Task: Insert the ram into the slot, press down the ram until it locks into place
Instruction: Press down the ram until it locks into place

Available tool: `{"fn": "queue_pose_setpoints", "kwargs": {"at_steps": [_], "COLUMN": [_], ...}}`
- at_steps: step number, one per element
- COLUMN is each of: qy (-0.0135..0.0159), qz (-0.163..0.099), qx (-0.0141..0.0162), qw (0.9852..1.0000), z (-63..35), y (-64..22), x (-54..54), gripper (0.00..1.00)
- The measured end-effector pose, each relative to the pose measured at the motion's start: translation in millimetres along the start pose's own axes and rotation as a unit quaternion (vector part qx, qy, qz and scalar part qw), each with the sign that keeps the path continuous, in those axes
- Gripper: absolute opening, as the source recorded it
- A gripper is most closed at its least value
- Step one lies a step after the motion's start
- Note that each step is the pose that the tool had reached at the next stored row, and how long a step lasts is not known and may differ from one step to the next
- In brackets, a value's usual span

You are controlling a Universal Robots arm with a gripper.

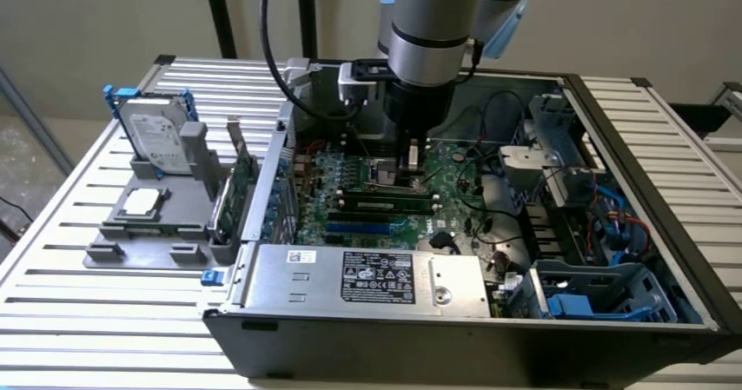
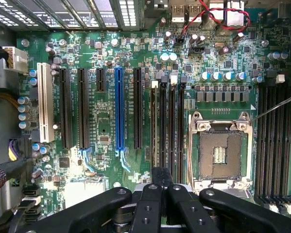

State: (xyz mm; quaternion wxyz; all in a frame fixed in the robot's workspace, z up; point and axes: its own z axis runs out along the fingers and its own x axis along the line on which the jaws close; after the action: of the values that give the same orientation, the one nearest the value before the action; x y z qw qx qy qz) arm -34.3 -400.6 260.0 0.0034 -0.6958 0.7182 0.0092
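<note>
The ram (image 1: 388,201) is a long green stick with dark chips, standing on edge in the memory slot (image 1: 383,209) nearest the blue slot. In the wrist view the ram (image 2: 154,126) is a thin edge-on line beside three alike black slots (image 2: 171,126). My gripper (image 1: 408,175) hangs inside the open case, just above the memory slots and slightly behind the ram. Its dark fingertips (image 2: 162,178) are pressed together over one end of the slots, with nothing showing between them. The latch clips under the fingers are hidden.
The square silver processor socket (image 2: 218,155) lies right beside the memory slots. Black and blue expansion slots (image 2: 118,109) sit on the other side. A power supply box (image 1: 371,277) and blue drive cage (image 1: 579,303) flank the board. Outside the case stand a hard drive (image 1: 156,134) and an upright card (image 1: 238,190).
</note>
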Motion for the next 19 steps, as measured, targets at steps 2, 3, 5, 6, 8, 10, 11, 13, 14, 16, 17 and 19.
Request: {"fn": "queue_pose_setpoints", "kwargs": {"at_steps": [2,3,5,6,8,10,11,13,14,16,17,19], "qy": [-0.0002,-0.0004,-0.0003,-0.0004,-0.0005,-0.0005,-0.0005,-0.0006,-0.0007,-0.0009,-0.0009,-0.0011], "qz": [0.000,0.002,0.012,0.018,0.031,0.045,0.052,0.067,0.074,0.088,0.095,0.110], "qx": [-0.0003,-0.0002,-0.0001,0.0000,0.0003,0.0005,0.0006,0.0009,0.0010,0.0013,0.0014,0.0017], "qw": [1.0000,1.0000,0.9999,0.9998,0.9995,0.9990,0.9986,0.9978,0.9973,0.9961,0.9955,0.9939], "z": [-0.1,-0.2,-1.0,-1.2,-1.8,-2.4,-2.8,-3.4,-3.7,-4.3,-4.7,-5.3], "y": [-1.0,-1.0,-1.0,-1.0,-1.0,-1.0,-1.0,-1.0,-1.0,-1.0,-1.0,-1.0], "x": [4.0,5.2,5.3,5.3,5.3,5.3,5.3,5.3,5.3,5.3,5.3,5.3], "gripper": [0.11,0.11,0.11,0.11,0.11,0.11,0.11,0.11,0.11,0.11,0.11,0.11]}}
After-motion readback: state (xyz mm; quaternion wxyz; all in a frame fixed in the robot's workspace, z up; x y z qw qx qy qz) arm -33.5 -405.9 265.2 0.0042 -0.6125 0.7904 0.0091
